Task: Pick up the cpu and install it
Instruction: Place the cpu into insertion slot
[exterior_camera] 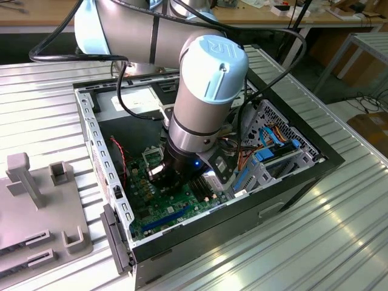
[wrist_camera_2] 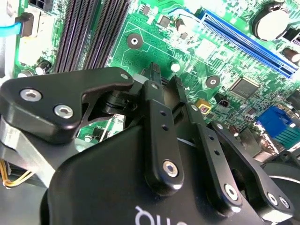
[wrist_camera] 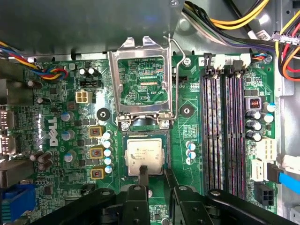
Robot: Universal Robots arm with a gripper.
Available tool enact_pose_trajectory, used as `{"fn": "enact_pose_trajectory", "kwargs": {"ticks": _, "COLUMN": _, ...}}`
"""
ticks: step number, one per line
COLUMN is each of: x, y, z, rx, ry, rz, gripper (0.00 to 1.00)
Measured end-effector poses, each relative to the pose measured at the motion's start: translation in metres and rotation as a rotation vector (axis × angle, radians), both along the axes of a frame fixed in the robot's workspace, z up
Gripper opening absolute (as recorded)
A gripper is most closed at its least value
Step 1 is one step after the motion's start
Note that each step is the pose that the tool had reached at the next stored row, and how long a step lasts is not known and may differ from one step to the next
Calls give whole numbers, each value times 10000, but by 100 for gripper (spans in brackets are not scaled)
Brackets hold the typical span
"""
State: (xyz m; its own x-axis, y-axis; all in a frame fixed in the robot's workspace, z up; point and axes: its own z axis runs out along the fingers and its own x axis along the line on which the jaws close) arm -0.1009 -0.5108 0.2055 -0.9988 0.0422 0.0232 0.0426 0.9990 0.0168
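CPU [wrist_camera: 145,156] lies flat in its socket on the green motherboard [wrist_camera: 187,136], just beside the raised open socket frame [wrist_camera: 140,51]. Tool [wrist_camera: 155,172] hovers at the chip's edge, fingers slightly spread, gripping nothing.

Chip [wrist_camera: 145,156] top is smooth, dull silvery-grey metal; board [wrist_camera: 187,136] glossy green, socket frame [wrist_camera: 140,47] bare shiny metal. Hand [wrist_camera_2: 165,77] matt black, plastic-looking, with bright metal screws [wrist_camera_2: 169,168]. Counter [exterior_camera: 315,242] ribbed pale metal, glinting.
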Motion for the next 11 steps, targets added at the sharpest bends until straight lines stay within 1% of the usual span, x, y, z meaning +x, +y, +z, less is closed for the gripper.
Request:
{"fn": "enact_pose_trajectory", "kwargs": {"ticks": 7, "x": 6, "y": 43, "z": 0, "rx": 0, "ry": 0, "rz": 5, "gripper": 28}}
{"fn": "enact_pose_trajectory", "kwargs": {"ticks": 9, "x": 21, "y": 45, "z": 0, "rx": 0, "ry": 0, "rz": 4, "gripper": 28}}
{"fn": "enact_pose_trajectory", "kwargs": {"ticks": 11, "x": 30, "y": 27, "z": 0, "rx": 3, "ry": 3, "rz": 4, "gripper": 28}}
